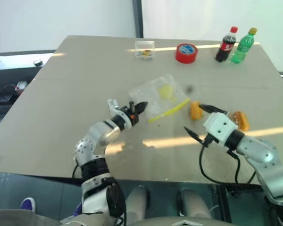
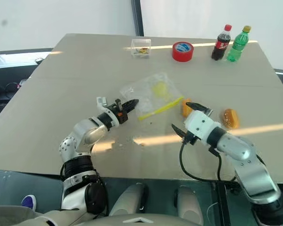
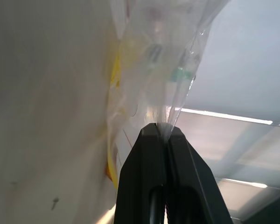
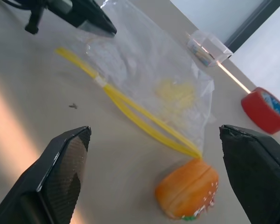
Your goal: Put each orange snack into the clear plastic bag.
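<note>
Bag-holding is the step now: the left gripper (image 1: 140,107) is pinched tight on a corner of the clear plastic bag (image 1: 156,94), which lies on the table (image 1: 61,108) with a small yellow piece (image 1: 166,91) inside and no orange snacks yet. The right gripper (image 4: 154,158) is wide apart with nothing in it, near one orange snack (image 4: 189,189) just beside the bag's yellow strip (image 4: 130,109); the other orange snack (image 2: 230,117) lies close by. I think it next has to close on that near snack and slip it in.

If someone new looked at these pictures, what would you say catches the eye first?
Mid-table, the left gripper is shut on a corner of the clear plastic bag, whose yellow seal strip faces the robot. Just right of it, the right gripper stands wide open beside one orange snack, with the other orange snack further right.
</note>
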